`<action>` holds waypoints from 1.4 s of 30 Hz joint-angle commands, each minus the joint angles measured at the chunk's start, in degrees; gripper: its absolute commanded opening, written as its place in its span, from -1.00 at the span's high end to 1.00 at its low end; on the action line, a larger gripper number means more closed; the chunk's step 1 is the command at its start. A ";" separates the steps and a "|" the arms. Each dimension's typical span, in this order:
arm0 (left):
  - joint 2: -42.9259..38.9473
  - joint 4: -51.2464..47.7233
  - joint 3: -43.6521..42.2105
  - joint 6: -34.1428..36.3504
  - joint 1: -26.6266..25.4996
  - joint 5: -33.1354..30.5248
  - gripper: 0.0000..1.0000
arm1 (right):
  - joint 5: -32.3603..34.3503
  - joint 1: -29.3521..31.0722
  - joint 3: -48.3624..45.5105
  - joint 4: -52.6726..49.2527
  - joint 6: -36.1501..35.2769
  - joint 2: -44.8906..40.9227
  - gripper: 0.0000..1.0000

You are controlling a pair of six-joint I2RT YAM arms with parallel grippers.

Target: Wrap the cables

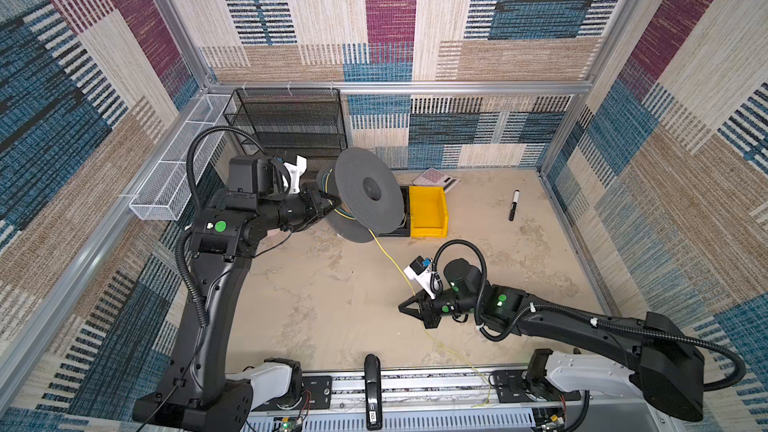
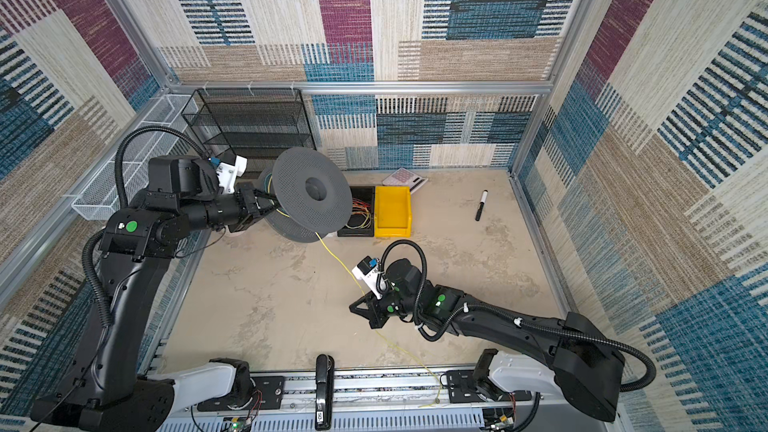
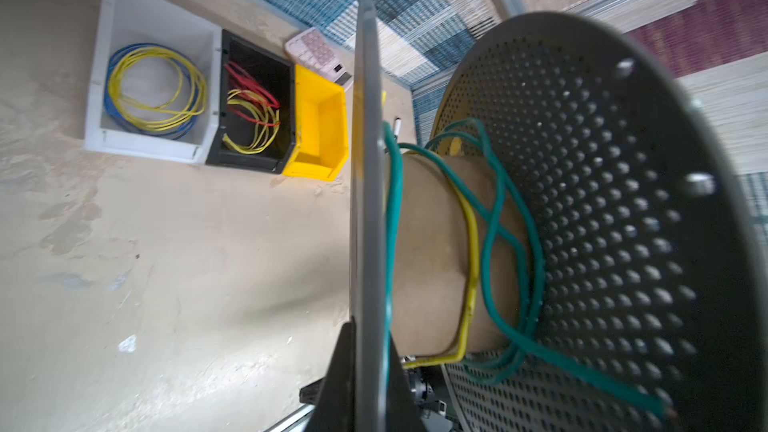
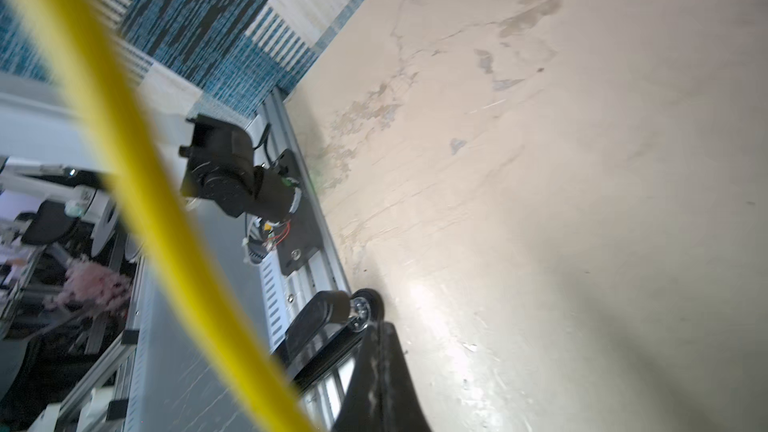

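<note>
Top views: one yellow wire (image 1: pixel 390 260) trailing from one grey spool (image 1: pixel 357 184).

The left arm is rising from its base, bending at the elbow and reaching out level. Its wrist is sitting straight behind the left gripper (image 1: pixel 330 202), whose jaws are pinching the flange of a grey reel (image 1: pixel 365 193). In the left wrist view one of its fingers (image 3: pixel 343 388) is lying flat against that flange. The right arm is stretching low over the desk (image 1: pixel 332 292). The right gripper (image 1: pixel 404 307) is leading its wrist with jaws pressed together, and its elbow is trailing behind.
</note>
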 commanded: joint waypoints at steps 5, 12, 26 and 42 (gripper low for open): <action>-5.45 25.74 -11.38 0.23 2.61 21.36 1.00 | -0.69 -11.69 4.52 -22.32 -1.33 -2.31 1.00; -11.36 14.40 -18.11 17.11 2.18 22.63 1.00 | -10.25 -21.00 12.51 -28.28 -5.96 -0.23 1.00; -15.42 -6.31 -16.40 38.00 -16.74 0.28 1.00 | -33.62 -33.52 29.49 -40.07 -15.98 8.30 1.00; -5.14 -10.83 -14.46 41.25 -45.27 -62.44 1.00 | -48.99 -33.62 32.77 -30.72 -4.46 10.22 1.00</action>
